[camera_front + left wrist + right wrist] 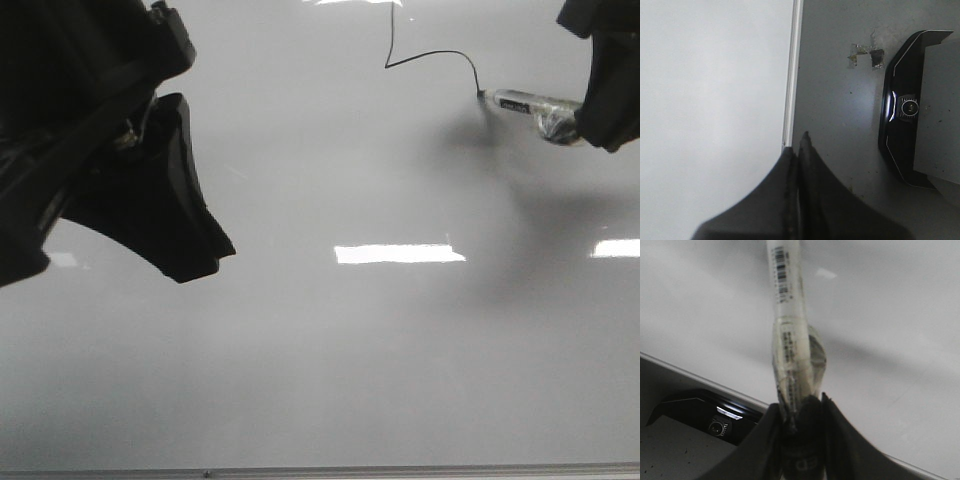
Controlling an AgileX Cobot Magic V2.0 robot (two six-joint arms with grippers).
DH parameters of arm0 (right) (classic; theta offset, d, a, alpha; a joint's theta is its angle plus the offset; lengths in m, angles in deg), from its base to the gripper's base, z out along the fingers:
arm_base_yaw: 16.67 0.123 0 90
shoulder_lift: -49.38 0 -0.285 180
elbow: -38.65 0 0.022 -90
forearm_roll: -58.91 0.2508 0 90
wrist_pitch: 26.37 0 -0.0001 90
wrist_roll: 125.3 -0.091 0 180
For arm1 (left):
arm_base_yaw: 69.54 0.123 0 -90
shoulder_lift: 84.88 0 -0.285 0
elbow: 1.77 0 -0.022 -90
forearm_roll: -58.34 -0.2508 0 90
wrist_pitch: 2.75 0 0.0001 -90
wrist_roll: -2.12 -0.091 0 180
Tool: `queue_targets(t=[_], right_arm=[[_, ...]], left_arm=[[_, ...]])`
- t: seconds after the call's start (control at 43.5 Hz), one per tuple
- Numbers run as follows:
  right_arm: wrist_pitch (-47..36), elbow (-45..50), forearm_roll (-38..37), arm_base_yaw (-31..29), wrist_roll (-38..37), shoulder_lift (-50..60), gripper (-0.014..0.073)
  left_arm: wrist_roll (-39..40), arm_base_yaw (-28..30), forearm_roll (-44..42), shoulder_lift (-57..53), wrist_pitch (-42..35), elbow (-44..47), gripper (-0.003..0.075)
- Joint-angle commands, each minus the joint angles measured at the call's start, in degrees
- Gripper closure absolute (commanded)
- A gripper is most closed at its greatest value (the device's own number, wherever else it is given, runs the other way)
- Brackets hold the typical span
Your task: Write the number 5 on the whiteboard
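The left gripper point(799, 145) hung clenched and empty over the near-left part of the whiteboard point(300, 360), its fingers pressed together at the board's metal edge strip point(791, 75). Farther right, the partly drawn number 5 point(425, 55) sat near the far edge, and the right gripper point(801, 402) grasped a marker point(530, 103) whose tip touched the line's end.

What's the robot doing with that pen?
It is drawing on the whiteboard. The right tool is shut on a marker, whose tip rests at the end of a thin black line: a short downstroke and the start of a curve, so the number 5 is unfinished. The left tool is shut and holds nothing.
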Motion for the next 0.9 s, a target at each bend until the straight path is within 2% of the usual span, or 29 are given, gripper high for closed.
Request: queue_targets(t=[0.0,0.368,0.598,0.874], right_arm=[[-2.3,0.2,0.3,0.7,-0.5,1.9,0.0655],[-5.9,-1.2,2.9,12.0,-0.6,-3.8,0.0655],[-6.3,-7.0,1.7,11.0,-1.1,4.4,0.0655],[-3.9,-17.8,1.6,7.2,-1.5,-1.2,0.0655]], left_arm=[[0.6,-0.4,0.9,-2.0,-1.7,-1.8,0.0741],[0.6,-0.4,0.9,-2.0,-1.5,-1.8,0.0741],[0.6,-0.4,0.9,-2.0,-1.5,-1.8,0.0741],[0.6,-0.4,0.9,-2.0,-1.6,-1.8,0.0741]])
